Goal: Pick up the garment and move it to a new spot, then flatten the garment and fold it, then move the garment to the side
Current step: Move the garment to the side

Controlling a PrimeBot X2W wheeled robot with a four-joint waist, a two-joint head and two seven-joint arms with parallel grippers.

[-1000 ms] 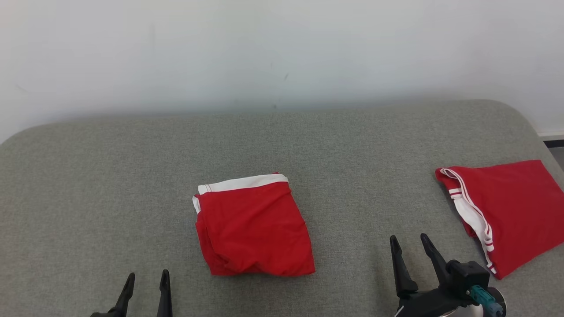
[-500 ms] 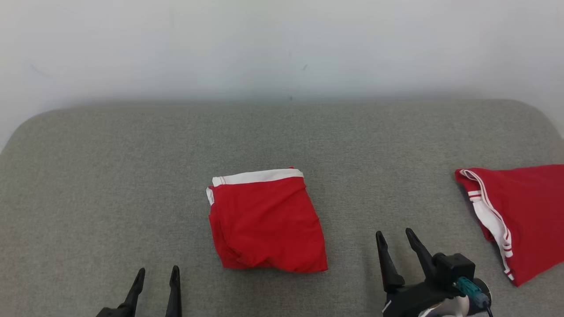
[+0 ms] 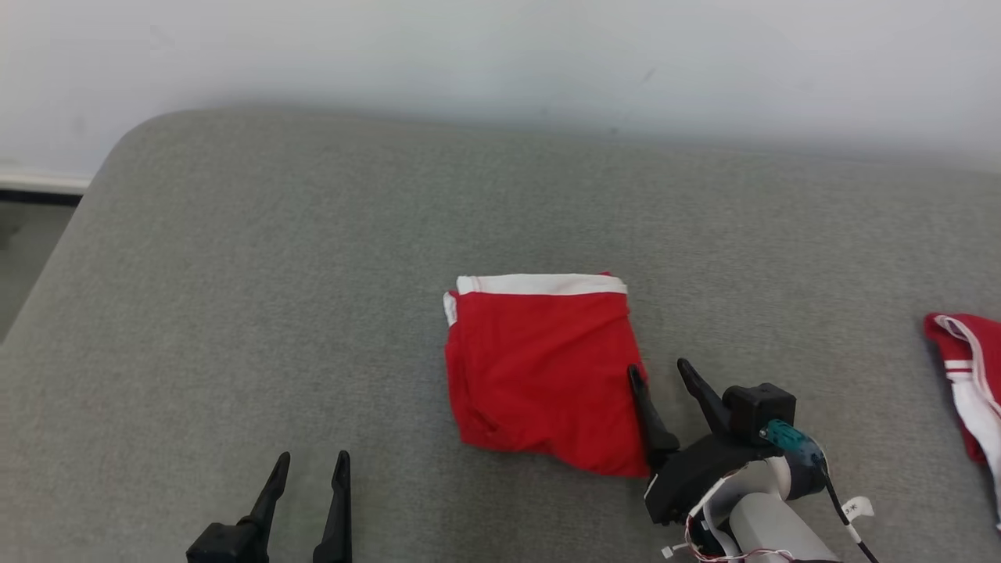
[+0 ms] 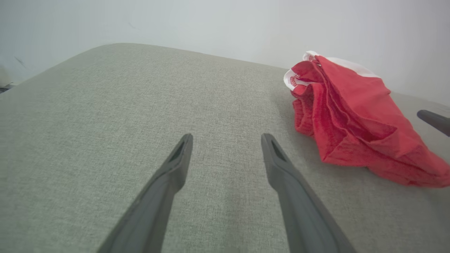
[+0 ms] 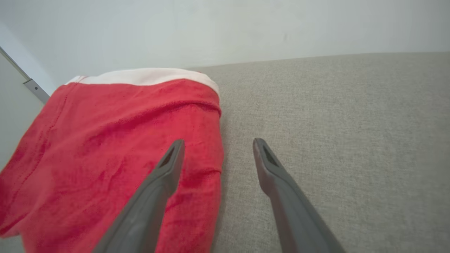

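A folded red garment (image 3: 539, 375) with a white band along its far edge is seen lying flat near the middle of a grey padded surface (image 3: 274, 274), probably a bed or a cushion, though that cannot be told for sure. The right gripper (image 3: 657, 366) is held low at the garment's right edge, and its jaws are spread wide with nothing between them. In the right wrist view one finger (image 5: 158, 182) is seen over the red cloth just inside that edge, while the other is placed over bare grey fabric beside it; whether the cloth is touched cannot be told. The left gripper (image 3: 313, 454) is held near the front of the surface, well apart from the garment and to its left, its jaws likewise parted and empty. A second red garment (image 3: 970, 375) with white striped trim is cut off at the right edge of the head view. A pale wall (image 3: 500, 55) is seen behind the surface.
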